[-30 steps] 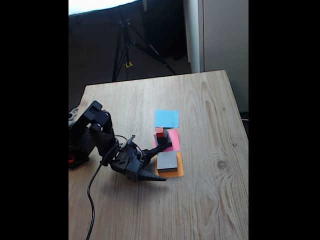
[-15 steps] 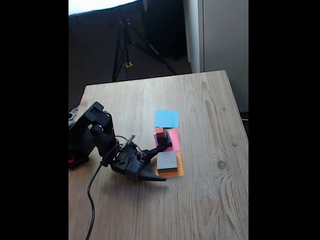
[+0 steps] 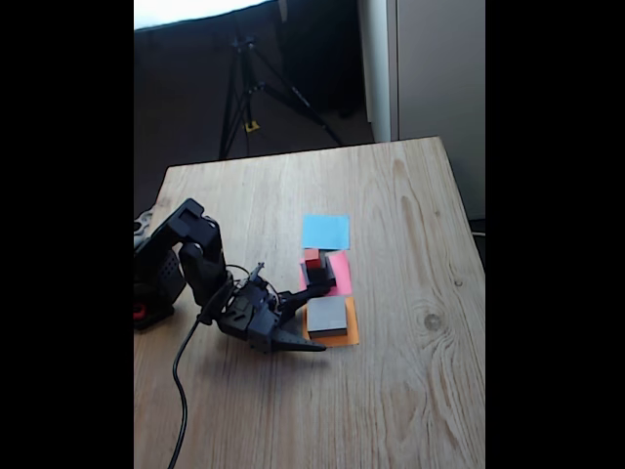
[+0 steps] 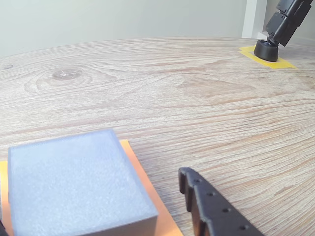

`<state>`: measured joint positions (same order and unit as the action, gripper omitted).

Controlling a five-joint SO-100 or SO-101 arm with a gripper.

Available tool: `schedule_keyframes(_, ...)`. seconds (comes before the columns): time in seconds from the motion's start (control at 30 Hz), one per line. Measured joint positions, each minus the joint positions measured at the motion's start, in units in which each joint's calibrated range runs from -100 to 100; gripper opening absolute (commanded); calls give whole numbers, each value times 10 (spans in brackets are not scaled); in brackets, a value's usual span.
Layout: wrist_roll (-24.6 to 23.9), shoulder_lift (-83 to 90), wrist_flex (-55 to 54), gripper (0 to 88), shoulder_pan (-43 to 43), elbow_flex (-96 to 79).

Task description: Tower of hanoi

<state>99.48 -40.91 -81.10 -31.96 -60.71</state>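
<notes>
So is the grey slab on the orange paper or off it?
On it. The grey slab lies flat on the orange paper, whose edge shows beside the slab in the wrist view too.

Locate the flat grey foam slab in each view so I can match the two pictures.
Fixed view: the flat grey foam slab lies right of centre, just right of the arm.
Wrist view: the slab sits at lower left.
Shared landmark: the orange paper square beneath the slab.
</notes>
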Motion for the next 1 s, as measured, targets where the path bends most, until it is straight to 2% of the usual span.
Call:
schedule_keyframes(0.8, -2, -6, -1, 342, 0, 6)
schedule_keyframes(1.0, -2, -12, -10, 346, 1, 10)
